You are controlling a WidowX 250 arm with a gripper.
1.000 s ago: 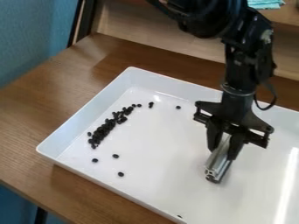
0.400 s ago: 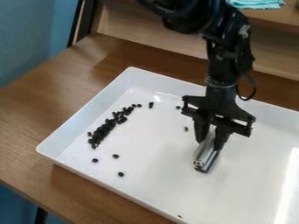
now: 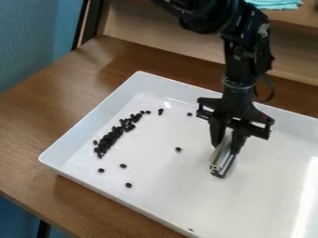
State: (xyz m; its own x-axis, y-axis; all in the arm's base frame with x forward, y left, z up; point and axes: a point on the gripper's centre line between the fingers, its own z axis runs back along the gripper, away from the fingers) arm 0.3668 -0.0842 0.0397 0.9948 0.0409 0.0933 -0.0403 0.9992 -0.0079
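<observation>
Gripper (image 3: pixel 227 146) — closed on metal bar (image 3: pixel 221 161), slightly right of last frame | lone black bean (image 3: pixel 178 149) — now nearer dark pile (image 3: pixel 109 139) in white tray (image 3: pixel 93 122).

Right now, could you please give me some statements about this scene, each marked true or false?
1. The jaws of the gripper are around a silvery metal bar. True.
2. The white tray rests on a wooden table. True.
3. Every dark piece lies in one single heap. False: besides the main cluster, several loose pieces lie apart.
4. The metal bar is over bare wood. False: it is over the white tray.
5. The blue-green cloth lies inside the tray. False: the cloth lies beyond it.
</observation>
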